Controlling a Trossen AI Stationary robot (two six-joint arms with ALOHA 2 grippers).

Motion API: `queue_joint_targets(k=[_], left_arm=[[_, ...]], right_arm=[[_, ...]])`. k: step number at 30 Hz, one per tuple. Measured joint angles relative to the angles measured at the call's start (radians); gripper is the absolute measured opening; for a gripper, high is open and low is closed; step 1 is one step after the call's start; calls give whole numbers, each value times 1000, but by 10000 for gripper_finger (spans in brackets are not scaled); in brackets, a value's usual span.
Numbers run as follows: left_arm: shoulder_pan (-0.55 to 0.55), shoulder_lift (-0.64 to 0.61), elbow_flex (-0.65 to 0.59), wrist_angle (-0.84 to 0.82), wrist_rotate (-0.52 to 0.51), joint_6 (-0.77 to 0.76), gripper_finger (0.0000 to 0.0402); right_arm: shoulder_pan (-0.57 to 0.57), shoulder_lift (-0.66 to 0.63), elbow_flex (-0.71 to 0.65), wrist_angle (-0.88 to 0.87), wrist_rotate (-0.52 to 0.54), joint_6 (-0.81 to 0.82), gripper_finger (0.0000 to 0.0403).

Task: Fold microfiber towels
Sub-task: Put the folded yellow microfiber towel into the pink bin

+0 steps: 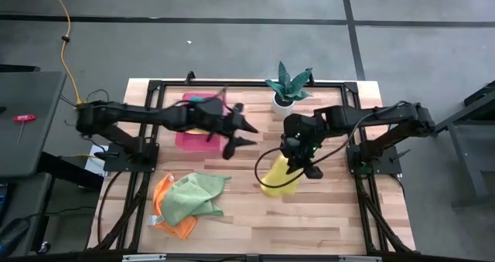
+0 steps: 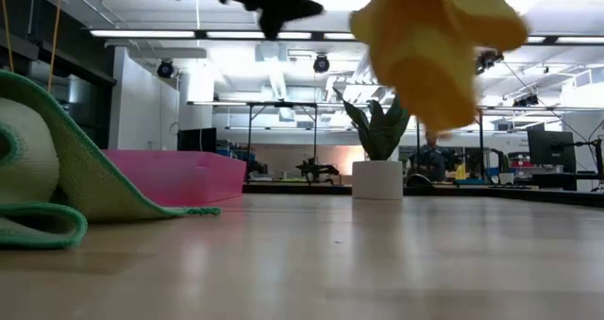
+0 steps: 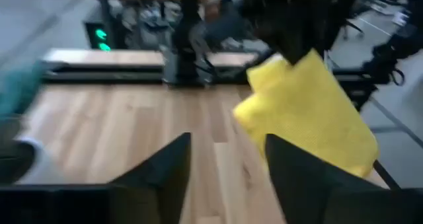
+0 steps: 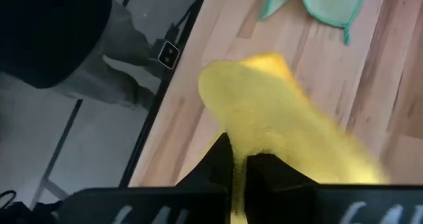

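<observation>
Right gripper: the right gripper (image 1: pixel 298 168) hangs above the middle of the table (image 1: pixel 325 216), right of centre; its fingers (image 4: pixel 221 164) are pinched together on a yellow towel (image 1: pixel 276 177)
Yellow towel: it dangles from the right gripper, bunched and drooping; in the low view its hem (image 2: pixel 429 56) hangs clear of the wood; the wrist view of the other arm shows it as a slanted yellow sheet (image 3: pixel 310 112)
Left gripper: the left gripper (image 1: pixel 246 134) is raised over the table, just right of the pink tray (image 1: pixel 189 138); its two fingers (image 3: pixel 165 174) stand spread apart with nothing between them, pointing towards the yellow towel
Light green towel: the light green towel (image 1: pixel 189 196) lies crumpled near the front left of the table; in the low view it fills the left edge (image 2: pixel 57 188)
Orange towel: the orange towel (image 1: pixel 166 216) lies under the green one, showing at its left and front edges
Teal towel: a teal towel (image 1: pixel 197 100) peeks from the pink tray beneath the left arm
Plant: a potted plant (image 1: pixel 288 88) stands near the back edge, well apart from the towels
</observation>
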Motion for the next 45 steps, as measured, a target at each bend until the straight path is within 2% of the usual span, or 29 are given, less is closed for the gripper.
queue_joint_targets(k=[5, 10, 16, 21, 29, 35, 40, 45], left_arm=[[-26, 180, 136, -16, 28, -2, 274], [-24, 299, 276, -47, 264, 62, 314], [-23, 396, 378, -43, 427, 51, 315], [-22, 446, 406, -43, 380, 87, 316], [-28, 503, 431, -50, 423, 92, 317], [-23, 503, 432, -69, 532, 80, 317], [18, 497, 431, -81, 703, 3, 317], [37, 497, 431, -105, 722, -28, 317]], right_arm=[[15, 0, 0, 1, 1, -39, 0], [28, 0, 0, -2, 1, -132, 0], [28, 4, 0, 6, 1, -130, 0], [29, 19, 0, 9, 3, -131, 0], [32, 37, 0, 67, 25, -172, 0], [34, 33, 0, 83, 40, -175, 0], [32, 32, 0, 81, 55, -171, 0], [32, 32, 0, 92, 59, -175, 0]])
